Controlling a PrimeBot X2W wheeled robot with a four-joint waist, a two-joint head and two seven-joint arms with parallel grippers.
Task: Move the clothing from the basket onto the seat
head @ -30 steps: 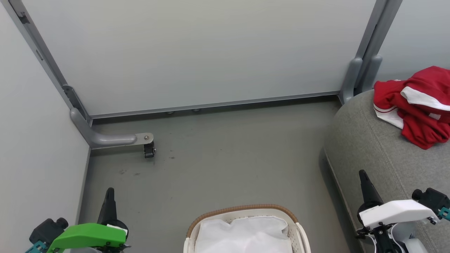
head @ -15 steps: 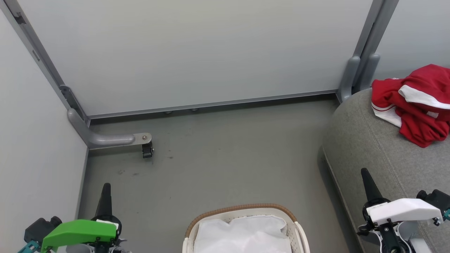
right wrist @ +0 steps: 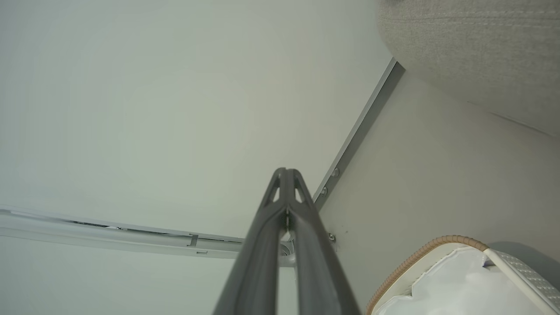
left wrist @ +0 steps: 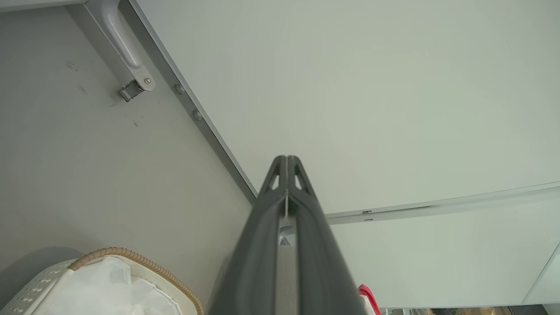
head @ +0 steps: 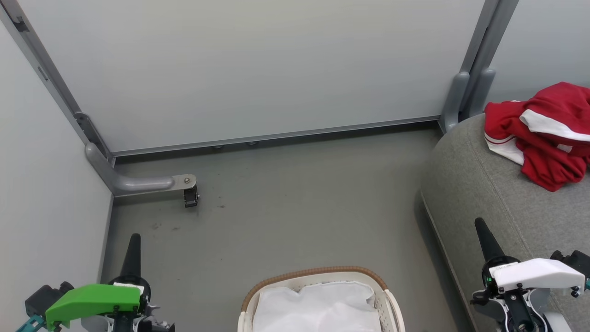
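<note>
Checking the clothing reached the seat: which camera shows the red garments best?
The head view: the red clothing lies bunched on the grey seat, cut by the right edge. The left wrist view catches a red sliver at its bottom edge.

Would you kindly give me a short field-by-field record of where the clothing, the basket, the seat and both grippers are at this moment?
clothing: red heap with white bands, lying on the seat
seat: grey cushion, right of the basket
basket: on the floor, white liner showing, no red fabric in the visible part
left gripper: shut, empty
right gripper: shut, empty, by the seat's edge
task: looks done
</note>
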